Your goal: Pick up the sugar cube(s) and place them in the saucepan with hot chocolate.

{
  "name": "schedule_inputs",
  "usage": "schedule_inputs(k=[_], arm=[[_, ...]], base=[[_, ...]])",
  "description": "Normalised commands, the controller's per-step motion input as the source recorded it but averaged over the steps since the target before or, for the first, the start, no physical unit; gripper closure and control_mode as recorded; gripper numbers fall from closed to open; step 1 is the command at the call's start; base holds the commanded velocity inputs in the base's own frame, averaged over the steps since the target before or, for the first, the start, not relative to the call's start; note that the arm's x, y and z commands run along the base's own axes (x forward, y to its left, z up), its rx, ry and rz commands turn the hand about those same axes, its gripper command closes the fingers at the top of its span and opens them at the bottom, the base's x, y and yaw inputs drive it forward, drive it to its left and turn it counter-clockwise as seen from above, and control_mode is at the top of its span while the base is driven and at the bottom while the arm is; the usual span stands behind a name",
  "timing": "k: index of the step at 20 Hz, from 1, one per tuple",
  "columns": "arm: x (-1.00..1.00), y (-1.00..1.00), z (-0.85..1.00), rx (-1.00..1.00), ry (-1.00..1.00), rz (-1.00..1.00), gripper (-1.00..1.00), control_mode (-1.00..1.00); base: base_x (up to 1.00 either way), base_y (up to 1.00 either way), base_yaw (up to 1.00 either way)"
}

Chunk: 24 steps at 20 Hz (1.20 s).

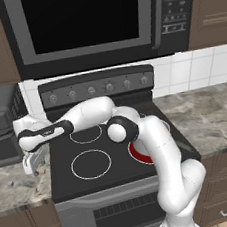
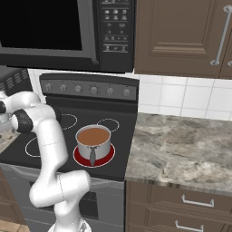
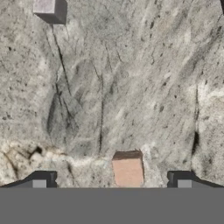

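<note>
my worry at that moment was the size of the thing: the sugar cube (image 3: 127,170) was tiny, and my claw (image 3: 111,180) stood fully open with nothing in it, one tip on each side of the cube. the cube sat a little nearer my right-hand tip in the hand view, so i judged that closing could nudge it sideways or pop it out instead of pinching it. coming down too hard risked driving my tips into the stone counter (image 3: 131,87). and if i did get hold of it, the carry was long, since the saucepan (image 2: 93,141) stood on the stove's (image 1: 89,184) front right burner, well apart from where my hand hung over the counter to the left of the stove; a weak pinch could have dropped it on the way.

the cube looked light tan, flat-faced and square-edged, lying flat on the grey veined counter between my tips. a second, paler cube (image 3: 49,9) lay well apart from it near the top of the hand view. the saucepan was small, silver, full of brown liquid, its dark handle pointing toward me.
</note>
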Motion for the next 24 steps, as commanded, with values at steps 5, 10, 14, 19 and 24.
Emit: schedule_inputs(k=[5, 10, 14, 19, 24], arm=[[-0.04, -0.12, 0.00, 0.00, 0.00, 0.00, -1.00, -1.00], [0.07, -0.03, -0.02, 0.00, 0.00, 0.00, -1.00, -1.00], [0.06, 0.00, -0.03, 0.00, 0.00, 0.00, -1.00, -1.00], [0.09, 0.00, -0.08, 0.00, 0.00, 0.00, -1.00, -1.00], [0.04, 0.02, -0.14, 0.00, 0.00, 0.00, -1.00, -1.00]], base=[[0.00, 0.00, 0.00], [0.00, 0.00, 0.00], [0.00, 0.00, 0.00], [0.00, 0.00, 0.00], [0.00, 0.00, 0.00]])
